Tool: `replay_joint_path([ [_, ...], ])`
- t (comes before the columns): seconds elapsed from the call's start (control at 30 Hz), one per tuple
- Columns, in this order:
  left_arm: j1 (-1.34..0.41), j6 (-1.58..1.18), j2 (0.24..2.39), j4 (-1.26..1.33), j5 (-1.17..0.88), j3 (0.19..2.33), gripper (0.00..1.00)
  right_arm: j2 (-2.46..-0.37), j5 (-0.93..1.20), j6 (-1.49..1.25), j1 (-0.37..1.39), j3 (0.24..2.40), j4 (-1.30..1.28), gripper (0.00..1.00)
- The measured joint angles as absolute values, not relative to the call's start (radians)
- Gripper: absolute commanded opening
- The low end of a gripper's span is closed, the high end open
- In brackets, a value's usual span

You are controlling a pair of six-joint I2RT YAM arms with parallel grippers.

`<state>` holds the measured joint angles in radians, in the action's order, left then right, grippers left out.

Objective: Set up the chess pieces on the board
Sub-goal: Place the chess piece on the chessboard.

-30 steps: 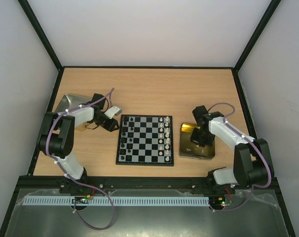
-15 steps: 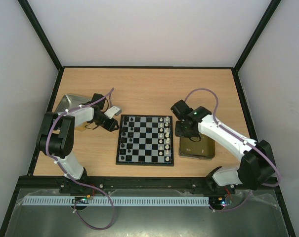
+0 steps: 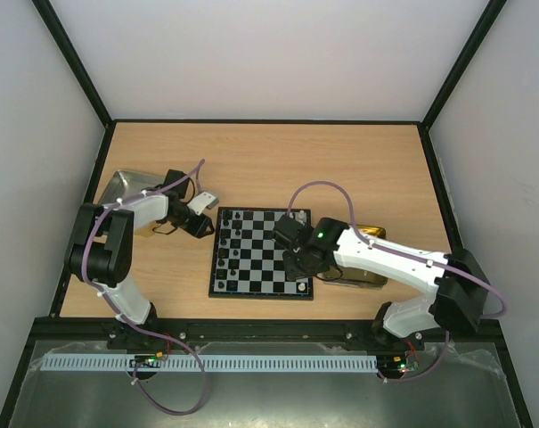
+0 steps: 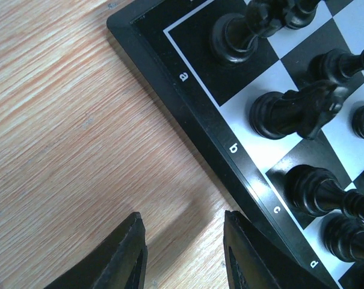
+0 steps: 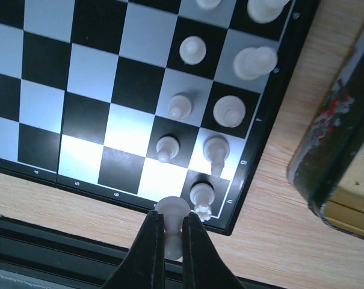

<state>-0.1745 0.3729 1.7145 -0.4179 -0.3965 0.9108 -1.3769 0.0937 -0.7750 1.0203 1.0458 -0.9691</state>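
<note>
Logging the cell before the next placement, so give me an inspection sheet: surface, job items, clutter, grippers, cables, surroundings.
Surface: wooden table, damage nothing seen.
Job's things: board centred; black chess pieces along its left side, white chess pieces along its right.
Clutter: silver tray far left, gold tray right of the board.
Grippers: left gripper open over the table beside the board's far left corner; right gripper shut on a white piece at the board's near right corner.
Cables: purple cables looped along both arms.
Surroundings: white walls; nothing seen loose.
</note>
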Motion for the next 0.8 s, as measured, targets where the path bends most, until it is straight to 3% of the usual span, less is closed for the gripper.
replay_joint_path([
  [0.8,-0.167,0.373,1.709,-0.408,-0.408,0.902,0.38,-1.501,0.169,-0.813,1.066,0.950,-0.849,0.04],
])
